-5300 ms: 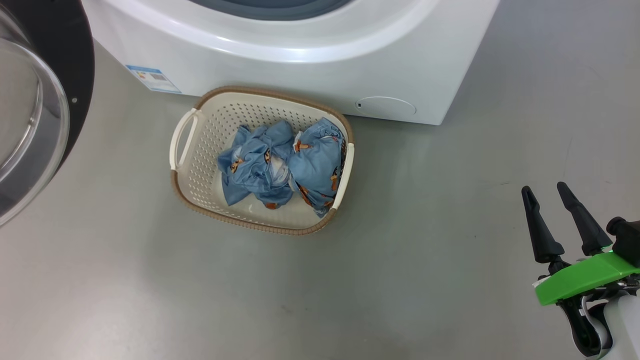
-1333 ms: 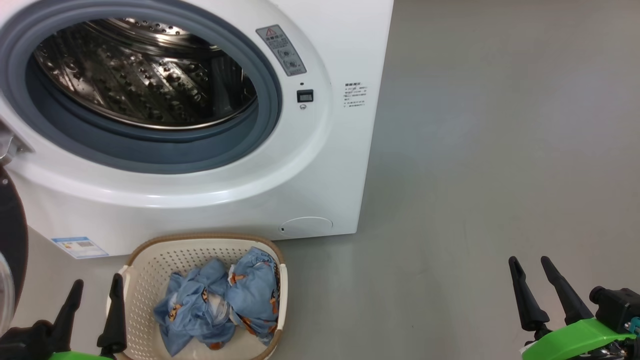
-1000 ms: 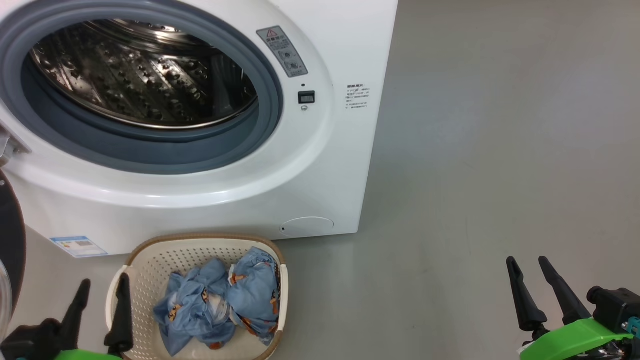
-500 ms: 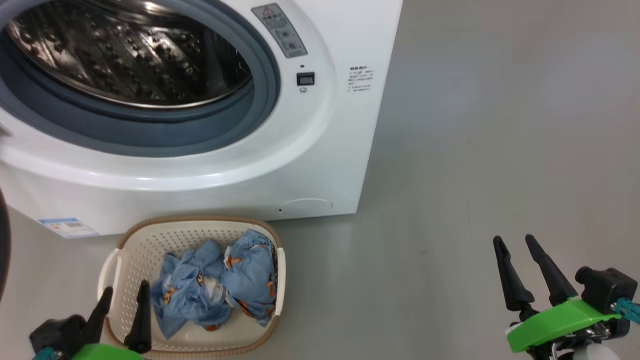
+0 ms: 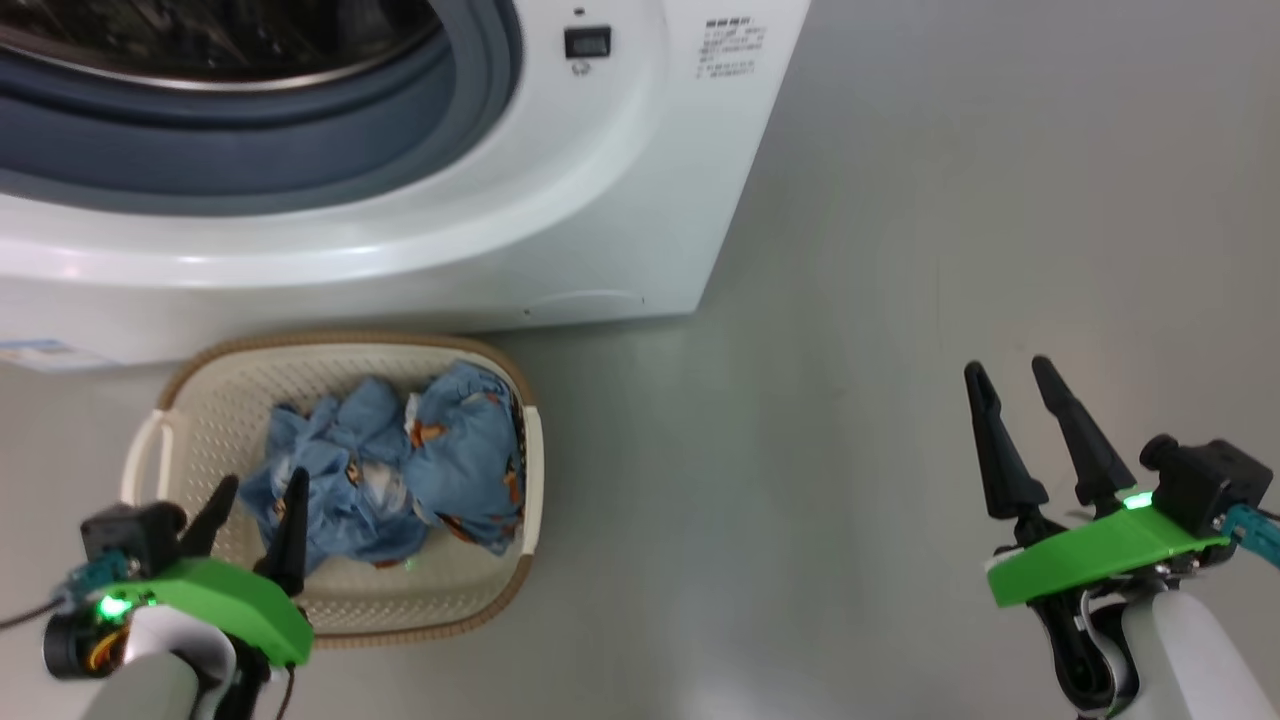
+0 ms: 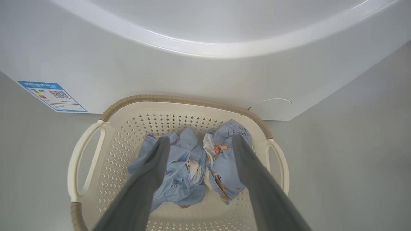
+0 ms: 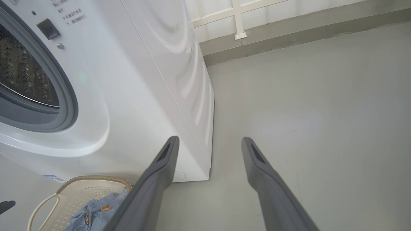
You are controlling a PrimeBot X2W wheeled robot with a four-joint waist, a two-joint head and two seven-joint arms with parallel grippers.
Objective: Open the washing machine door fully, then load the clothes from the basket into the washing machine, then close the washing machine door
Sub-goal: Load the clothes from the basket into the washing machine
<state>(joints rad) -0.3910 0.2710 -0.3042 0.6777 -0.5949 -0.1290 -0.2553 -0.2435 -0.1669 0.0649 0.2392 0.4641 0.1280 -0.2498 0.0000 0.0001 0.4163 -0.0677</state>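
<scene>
Head view, looking down: a white front-loading washing machine (image 5: 600, 200) fills the top left, w/ its grey rubber gasket (image 5: 300, 150) along the upper edge. In the right wrist view the mouth stands uncovered and the perforated steel drum (image 7: 25, 77) shows inside.

On the grey floor (image 5: 800, 500), just in front of the machine, sits a cream perforated basket (image 5: 160, 450) w/ a brown woven-look rim and two side handles. Its far rim is very close to the machine's base; can't tell if they touch.

The clothes (image 5: 400, 470), two light blue bundles w/ small orange and white figures, lie side by side inside the basket, toward its right half.

The left gripper (image 5: 263, 480) is over the basket's near left part. Its fingers are apart and hold nothing. In the left wrist view one finger lines up w/ each bundle. Can't tell whether the tips touch the fabric.

The right gripper (image 5: 1006, 366) is well apart from the basket, over bare floor at lower right. Its fingers are spread and hold nothing.

A blue label sticker (image 6: 51, 96) is low on the machine's front, left of the basket. A round cover (image 6: 273, 104) is low on the right, just behind the basket's rim.
</scene>
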